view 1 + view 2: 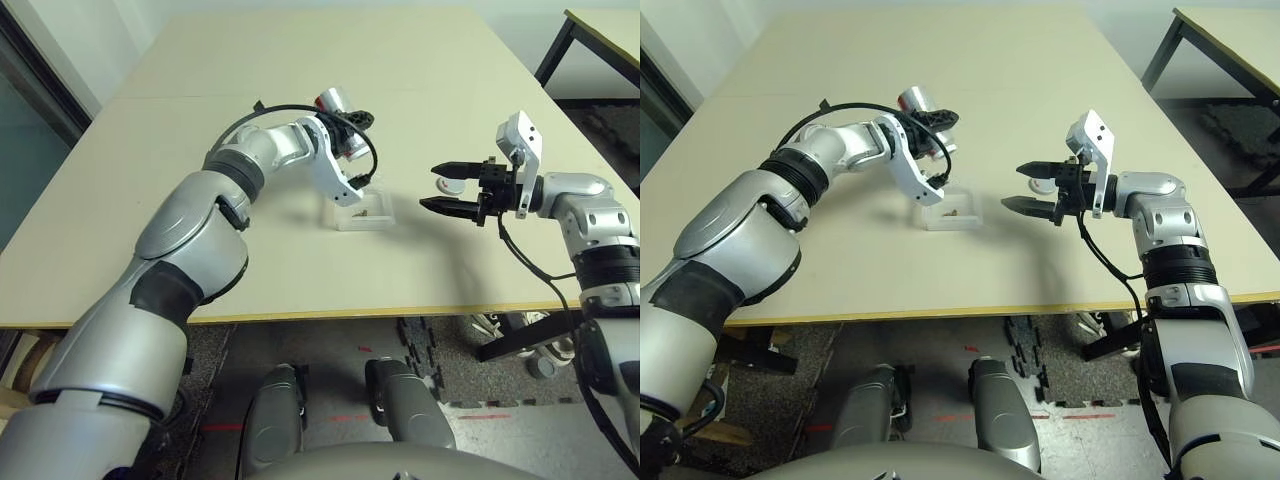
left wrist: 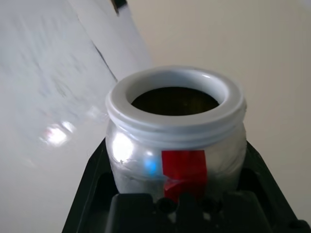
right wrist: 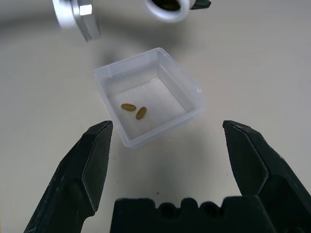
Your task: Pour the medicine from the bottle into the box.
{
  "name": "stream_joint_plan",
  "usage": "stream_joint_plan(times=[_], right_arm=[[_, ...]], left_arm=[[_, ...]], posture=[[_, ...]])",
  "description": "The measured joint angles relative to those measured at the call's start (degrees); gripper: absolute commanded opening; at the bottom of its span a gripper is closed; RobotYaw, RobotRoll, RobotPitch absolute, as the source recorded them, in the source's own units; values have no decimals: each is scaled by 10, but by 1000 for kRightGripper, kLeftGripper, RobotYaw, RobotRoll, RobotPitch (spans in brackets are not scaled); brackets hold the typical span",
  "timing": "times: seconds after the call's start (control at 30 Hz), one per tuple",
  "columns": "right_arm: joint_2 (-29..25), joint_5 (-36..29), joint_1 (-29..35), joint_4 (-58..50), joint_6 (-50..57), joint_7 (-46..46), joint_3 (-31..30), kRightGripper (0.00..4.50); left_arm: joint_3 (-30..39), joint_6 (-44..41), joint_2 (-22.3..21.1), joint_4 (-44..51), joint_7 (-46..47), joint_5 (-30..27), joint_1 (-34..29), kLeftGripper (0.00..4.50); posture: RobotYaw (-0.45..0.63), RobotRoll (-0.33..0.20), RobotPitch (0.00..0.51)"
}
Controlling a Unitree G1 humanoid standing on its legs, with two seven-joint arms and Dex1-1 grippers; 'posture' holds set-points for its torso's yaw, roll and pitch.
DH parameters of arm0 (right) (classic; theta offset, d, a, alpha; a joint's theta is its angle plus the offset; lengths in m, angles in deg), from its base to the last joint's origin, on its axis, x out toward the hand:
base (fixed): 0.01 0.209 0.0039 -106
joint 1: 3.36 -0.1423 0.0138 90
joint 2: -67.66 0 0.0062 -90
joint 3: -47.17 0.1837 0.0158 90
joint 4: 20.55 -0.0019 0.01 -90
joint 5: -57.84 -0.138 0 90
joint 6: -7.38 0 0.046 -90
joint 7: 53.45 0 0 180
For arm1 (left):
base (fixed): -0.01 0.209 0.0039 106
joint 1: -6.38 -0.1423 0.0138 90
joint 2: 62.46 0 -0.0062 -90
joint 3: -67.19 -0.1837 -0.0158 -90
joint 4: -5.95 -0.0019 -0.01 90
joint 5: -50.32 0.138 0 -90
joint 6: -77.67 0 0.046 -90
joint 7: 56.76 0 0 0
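My left gripper [image 1: 350,128] is shut on the bottle [image 1: 333,100], a small silver one with a red mark, and holds it tilted in the air just beyond the box [image 1: 362,213]. The left wrist view looks into the bottle's [image 2: 177,126] wide white mouth, with a black finger on each side. The clear square box [image 3: 150,97] rests on the table with two brownish-yellow bits of medicine [image 3: 135,110] inside. To the right of the box my right gripper [image 1: 455,190] hovers open, pointing at it, with nothing between its fingers [image 3: 97,155].
A round white cap with a red mark [image 1: 447,183] lies on the table just behind my right gripper. The tan table [image 1: 250,250] stretches wide beyond the box. Its front edge runs close below both arms. A second table [image 1: 605,30] stands at the far right.
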Motion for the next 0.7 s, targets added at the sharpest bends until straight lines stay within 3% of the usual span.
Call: stream_joint_plan(times=[0.13,0.3,0.43,0.57,0.7], right_arm=[[0,2,0,1,-2,-3,-1,4500],[0,4,0,3,-3,-10,-2,4500],[0,8,0,3,-6,-11,-4,4500],[0,11,0,6,-12,-13,-8,4500],[0,15,0,16,-15,-18,-11,4500]], left_arm=[[133,-19,3,0,-156,-149,-35,2650],[307,-144,12,12,-360,-348,-87,2650],[395,-233,19,52,-419,-450,-120,2650],[483,-310,17,103,-422,-542,-157,2650],[519,-344,14,135,-408,-583,-194,2650]], posture=[[-173,0,92],[-168,0,91],[-163,0,92],[-154,0,92],[-150,0,93]])
